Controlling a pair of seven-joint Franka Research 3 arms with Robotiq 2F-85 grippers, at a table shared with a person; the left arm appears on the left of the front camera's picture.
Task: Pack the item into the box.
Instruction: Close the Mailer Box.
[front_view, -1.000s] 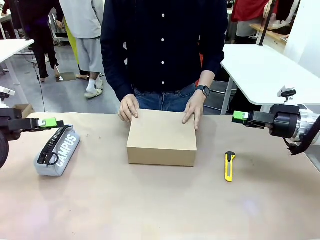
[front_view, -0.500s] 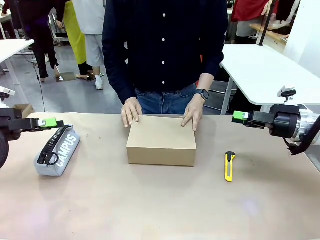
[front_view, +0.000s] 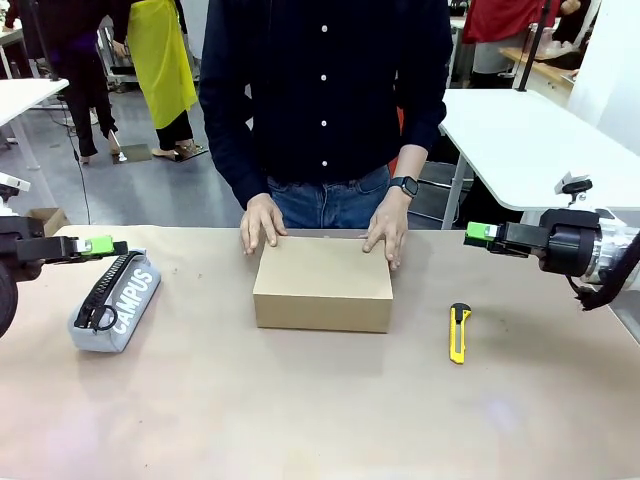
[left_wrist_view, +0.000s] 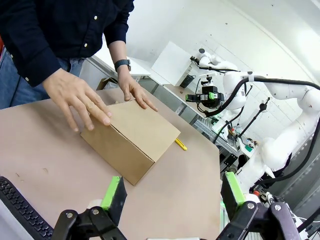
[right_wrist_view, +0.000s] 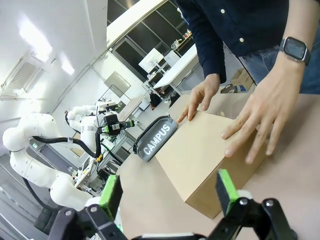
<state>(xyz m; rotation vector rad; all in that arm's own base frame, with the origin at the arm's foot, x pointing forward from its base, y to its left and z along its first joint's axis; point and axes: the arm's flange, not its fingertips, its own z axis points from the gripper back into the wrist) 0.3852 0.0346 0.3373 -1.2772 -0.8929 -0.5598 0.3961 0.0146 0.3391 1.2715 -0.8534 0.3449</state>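
Observation:
The brown cardboard box (front_view: 322, 280) lies shut in the middle of the table, and the person's two hands (front_view: 262, 222) rest on its far edge. The item is out of view. My left gripper (front_view: 97, 245) hovers open at the table's left edge, above the pencil case, well clear of the box. My right gripper (front_view: 481, 233) hovers open at the right, also well away from it. The left wrist view looks between open fingers (left_wrist_view: 172, 194) at the box (left_wrist_view: 135, 132). Through the right wrist view's open fingers (right_wrist_view: 168, 194), the box (right_wrist_view: 210, 160) shows with the hands on it.
A grey "CAMPUS" zip pencil case (front_view: 115, 300) lies at the left under my left gripper. On the right, between the box and my right gripper, a yellow-and-black utility knife (front_view: 459, 332) lies. The table's near half is bare brown surface (front_view: 320, 410).
The far edge of the box's top has sunk lower and the person's hands have moved a little nearer with it. Neither arm has moved.

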